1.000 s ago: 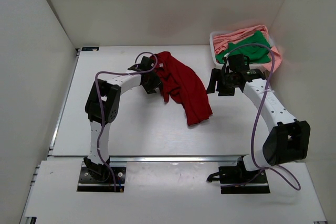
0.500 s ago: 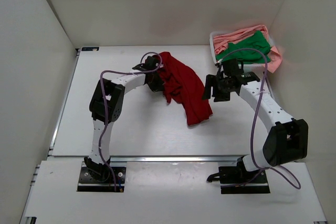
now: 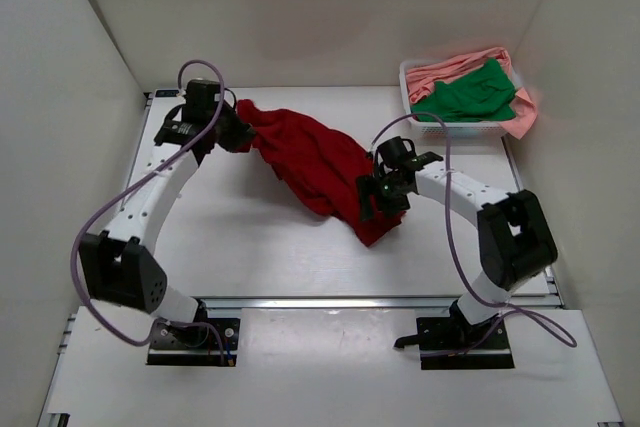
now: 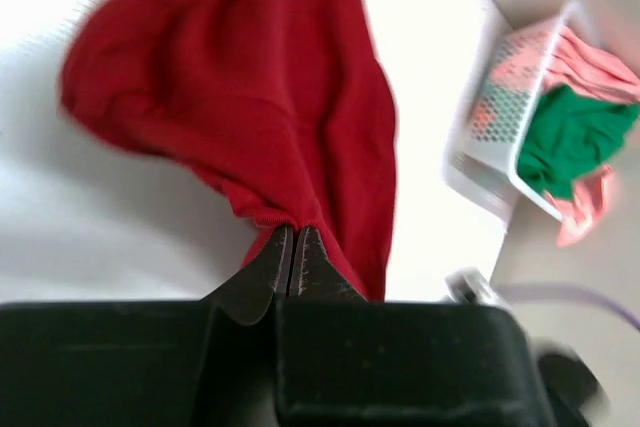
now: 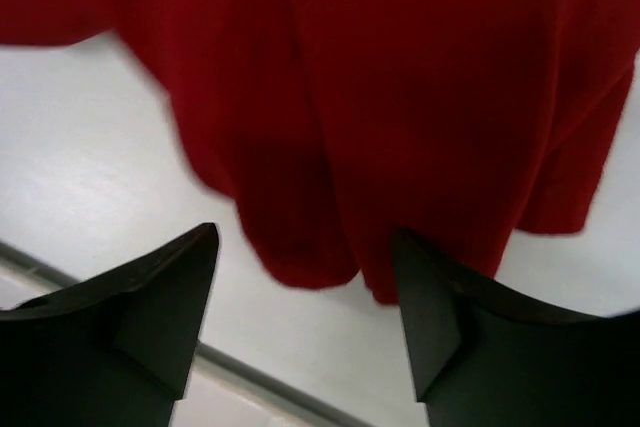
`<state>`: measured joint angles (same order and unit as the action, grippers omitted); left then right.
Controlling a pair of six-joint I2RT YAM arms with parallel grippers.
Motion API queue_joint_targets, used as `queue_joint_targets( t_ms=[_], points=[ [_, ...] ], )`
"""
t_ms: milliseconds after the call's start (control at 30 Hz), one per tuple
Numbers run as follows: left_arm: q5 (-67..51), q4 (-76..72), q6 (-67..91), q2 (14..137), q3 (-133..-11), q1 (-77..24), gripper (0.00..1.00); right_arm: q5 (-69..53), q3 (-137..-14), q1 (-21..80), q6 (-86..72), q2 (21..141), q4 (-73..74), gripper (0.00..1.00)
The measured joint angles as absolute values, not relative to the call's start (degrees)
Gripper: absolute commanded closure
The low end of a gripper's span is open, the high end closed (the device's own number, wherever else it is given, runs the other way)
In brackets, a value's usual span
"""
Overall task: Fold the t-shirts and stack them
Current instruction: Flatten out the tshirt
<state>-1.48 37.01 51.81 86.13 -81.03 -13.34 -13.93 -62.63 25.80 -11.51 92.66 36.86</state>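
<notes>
Top external: left tool (image 3: 232, 130) has swung out to the far-left corner of the white worktop (image 3: 250, 242), dragging the dark red cloth t-shirt (image 3: 305, 159) with it. That shirt, bunched mid-table a second ago, now lies pulled into a long diagonal band. Right tool (image 3: 372, 197) has come in to the shirt's near-right end. The bright green t-shirt (image 3: 470, 97) and salmon pink t-shirt (image 3: 450, 69) are untouched in the white slatted plastic basket (image 3: 404, 82).

Left wrist: jaws clenched tight on a pinched edge of the red cloth; the rest trails away over the worktop.

Right wrist: jaws spread wide, straddling the hem, gripping nothing.

Read: the spreading step is under way. One end is anchored and the right side still needs a grasp. No fold started.
</notes>
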Motion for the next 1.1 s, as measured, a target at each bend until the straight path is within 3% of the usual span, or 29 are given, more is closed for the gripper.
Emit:
queue_joint_targets(
  t_ms=[33,133,167,200,433,600,700,767,867,933,1000,1067,1100],
  points=[
    [-1.4,37.9,51.4,84.6,-81.0,-13.3,1.0,-13.7,-62.7,25.8,-10.5,94.4,36.2,0.39],
    [-1.3,41.1,50.0,82.1,-81.2,-13.2,1.0,-12.9,-63.3,25.9,-8.4,99.1,35.2,0.67],
    [-1.2,42.2,49.4,81.7,-81.2,-13.0,1.0,-12.9,-63.7,25.9,-7.6,100.2,35.1,0.93],
    [-1.2,43.2,48.9,81.6,-81.2,-12.4,1.0,-12.8,-64.2,25.9,-7.4,101.0,35.1,1.0],
    [0.5,49.8,46.2,77.7,-80.8,-8.6,1.0,-7.9,-68.9,24.1,-8.4,101.6,35.2,1.0],
    [0.8,53.8,43.7,73.5,-80.0,-7.5,1.0,-6.2,-72.0,14.7,-10.2,101.6,34.5,0.97],
    [0.9,55.7,42.2,72.9,-80.0,-7.6,1.0,-7.6,-75.5,8.7,-12.1,102.2,33.2,0.82],
    [0.9,56.4,41.5,73.0,-79.9,-7.7,1.0,-7.5,-77.0,6.5,-13.3,102.2,31.7,0.57],
    [0.9,56.8,40.9,73.1,-79.5,-8.3,1.0,-6.0,-77.4,6.5,-14.7,102.0,30.2,0.49],
    [0.8,56.9,40.8,73.2,-79.2,-8.6,1.0,-4.9,-75.9,7.6,-15.4,101.0,28.9,0.5],
    [0.7,56.9,40.7,73.3,-79.1,-9.0,1.0,-4.7,-72.5,9.1,-16.3,98.5,28.0,0.6],
    [0.6,56.8,40.6,73.3,-78.8,-9.2,1.0,-5.0,-67.2,11.2,-17.7,94.4,27.0,0.78],
    [0.6,56.8,40.5,73.3,-78.6,-9.3,1.0,-5.4,-64.9,12.3,-18.2,92.5,26.7,0.8]
  ],
)
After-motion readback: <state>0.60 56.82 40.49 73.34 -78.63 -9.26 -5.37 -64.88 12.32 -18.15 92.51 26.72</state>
